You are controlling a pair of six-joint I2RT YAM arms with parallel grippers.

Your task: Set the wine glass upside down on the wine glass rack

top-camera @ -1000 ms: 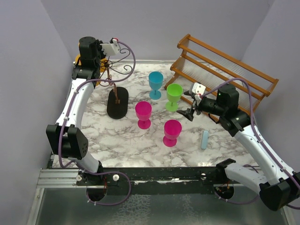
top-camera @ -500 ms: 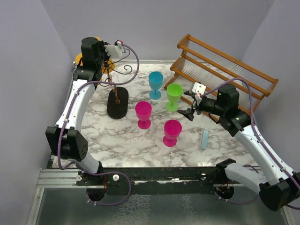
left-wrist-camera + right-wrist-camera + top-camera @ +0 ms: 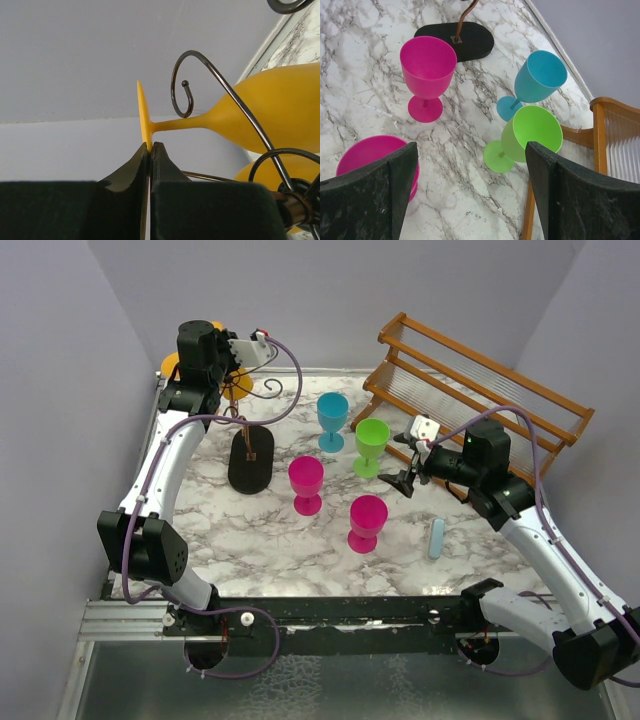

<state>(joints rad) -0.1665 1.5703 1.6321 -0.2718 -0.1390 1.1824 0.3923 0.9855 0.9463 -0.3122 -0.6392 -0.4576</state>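
Observation:
My left gripper (image 3: 149, 146) is shut on the thin foot of an orange wine glass (image 3: 280, 112). The glass is upside down, stem upright, bowl down. A curled arm of the wine glass rack (image 3: 181, 95) crosses right in front of its stem. In the top view the left gripper (image 3: 228, 368) is high at the rack's top, at the table's far left corner. The rack's post rises from a black oval base (image 3: 250, 462). A second orange rounded shape (image 3: 260, 170) shows lower behind the wires. My right gripper (image 3: 470, 150) is open and holds nothing, above the marble table (image 3: 465, 190).
Two pink glasses (image 3: 306, 482) (image 3: 367, 522), a blue glass (image 3: 332, 418) and a green glass (image 3: 371, 445) stand upright mid-table. A brown wooden slatted rack (image 3: 480, 390) fills the far right corner. A small pale blue object (image 3: 436, 538) lies near the right arm.
My left wrist has shifted a little to the right and turned at the rack's top, carrying the orange glass with it. The right arm has not moved.

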